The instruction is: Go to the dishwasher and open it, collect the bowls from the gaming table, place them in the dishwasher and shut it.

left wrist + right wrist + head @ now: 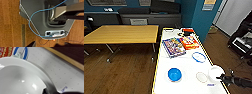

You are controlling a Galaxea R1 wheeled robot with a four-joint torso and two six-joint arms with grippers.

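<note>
The robot is standing at the near end of the long gaming table (184,62), the one with the white top and yellow edge. Its right gripper (221,77) is reaching in from the right side and is touching the rim of a white bowl (215,73) near the right edge of the table. In the right wrist view the white bowl (18,78) is sitting very close, and a dark fingertip (45,91) is sitting on its rim. It looks like the gripper is pinching the rim, but I cannot tell for sure if it is squeezing tight.

The blue bowl (174,74) is sitting near the middle of the table, well to the left of the right gripper. The bowl with the blue rim (198,56) is sitting farther up the table, beside the game boxes (180,45). A flat pale dish (201,76) is lying just beside the white bowl.

The left wrist view is looking down at the robot's own grey base (37,15) and the wood floor (11,27). I judge the right arm is nearer to all the bowls.
</note>
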